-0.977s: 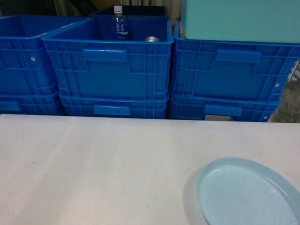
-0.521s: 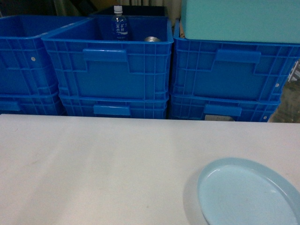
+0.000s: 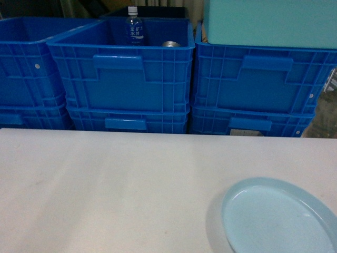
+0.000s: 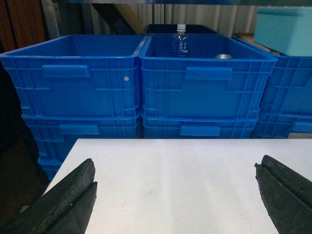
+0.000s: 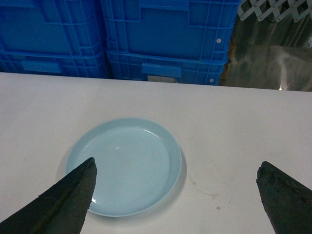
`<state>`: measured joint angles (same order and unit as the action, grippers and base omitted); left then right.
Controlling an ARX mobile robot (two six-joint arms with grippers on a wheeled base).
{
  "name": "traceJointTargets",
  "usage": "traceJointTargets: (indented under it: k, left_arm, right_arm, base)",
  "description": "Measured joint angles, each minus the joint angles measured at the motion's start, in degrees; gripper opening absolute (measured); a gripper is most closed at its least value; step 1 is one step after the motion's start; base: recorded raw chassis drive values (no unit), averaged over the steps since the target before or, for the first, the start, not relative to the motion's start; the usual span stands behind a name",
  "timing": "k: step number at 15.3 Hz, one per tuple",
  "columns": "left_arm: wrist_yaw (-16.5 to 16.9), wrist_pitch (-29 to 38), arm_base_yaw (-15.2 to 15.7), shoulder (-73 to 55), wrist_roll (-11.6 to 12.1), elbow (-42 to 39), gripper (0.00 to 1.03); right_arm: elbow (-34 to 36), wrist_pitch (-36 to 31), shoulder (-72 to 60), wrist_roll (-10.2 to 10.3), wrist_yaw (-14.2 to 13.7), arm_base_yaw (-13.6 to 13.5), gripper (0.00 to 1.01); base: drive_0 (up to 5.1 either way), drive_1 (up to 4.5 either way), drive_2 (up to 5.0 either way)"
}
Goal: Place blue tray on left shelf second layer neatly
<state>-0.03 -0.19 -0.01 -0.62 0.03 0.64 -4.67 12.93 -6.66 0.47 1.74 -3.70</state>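
The blue tray [image 3: 276, 219] lies flat on the white table [image 3: 105, 184] at the near right, empty; the right wrist view shows the blue tray [image 5: 126, 165] whole. My right gripper [image 5: 176, 168] hovers open above the table, its left finger over the tray's near-left rim and its right finger well off to the tray's right. My left gripper [image 4: 175, 168] is open over the bare table near its left edge, holding nothing. Neither gripper shows in the head view. The left shelf is out of view.
Stacked dark-blue ribbed crates [image 3: 124, 74] stand behind the table's far edge; one holds a water bottle [image 3: 134, 26] and a can [image 3: 170, 44]. A pale teal box [image 3: 268, 21] sits on the right stack. The table's left edge [image 4: 61, 170] drops to a dark floor.
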Motion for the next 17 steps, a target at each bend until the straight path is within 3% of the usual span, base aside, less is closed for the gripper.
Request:
traceJointTargets:
  k: [1,2,3,4,5,6,8,10,12,14,17]
  left_arm:
    - [0.00,0.00,0.00,0.00,0.00,0.00,0.98]
    - [0.02,0.00,0.00,0.00,0.00,0.00,0.98]
    - [-0.07,0.00,0.00,0.00,0.00,0.00,0.98]
    - [0.02,0.00,0.00,0.00,0.00,0.00,0.98]
    - [0.00,0.00,0.00,0.00,0.00,0.00,0.98]
    - [0.00,0.00,0.00,0.00,0.00,0.00,0.98]
    - [0.00,0.00,0.00,0.00,0.00,0.00,0.98]
    - [0.00,0.00,0.00,0.00,0.00,0.00,0.98]
    - [0.00,0.00,0.00,0.00,0.00,0.00,0.98]
    - [0.00,0.00,0.00,0.00,0.00,0.00,0.98]
    - [0.02,-0.02,0.00,0.00,0.00,0.00,0.98]
  right_arm:
    - [-0.46,0.94,-0.66,1.55,1.77,0.00,0.98]
    - [-7.41,-11.47,-22.82,14.53,15.91,-0.68,0.98]
    - [-18.86,-14.45,-43.56,16.46,19.15,1.55,0.98]
    - [-23.39,-13.33,-51.23,16.20,20.48,2.45,0.98]
    - [-29.75,-10.21,-62.49,15.58,24.22,4.46,0.98]
    - [-33.00,-9.20,-69.31,13.44,25.05,5.55,0.98]
    - [-35.82,-7.69,-82.75,5.27,24.72,9.97,0.98]
    - [-36.70,-5.75,-88.30,-1.11,24.52,13.79,0.98]
    - [-37.86,-2.97,-91.67,-6.88,27.34,15.87,0.98]
    - [-37.33,-3.89,-95.65,-8.81,31.08,15.21,0.98]
    - [-36.17,-9.33,-100.19,-9.07,32.76,14.08,0.98]
  base:
    - [0.0,0.00,0.0]
    - [0.0,0.00,0.0]
    - [0.0,0.00,0.0]
    - [0.0,0.00,0.0]
    - [0.0,0.00,0.0]
    - [0.0,0.00,0.0]
    - [0.0,0.00,0.0]
    - [0.0,0.00,0.0]
    - [0.0,0.00,0.0]
    - [0.0,0.00,0.0]
    - [0.0,0.00,0.0]
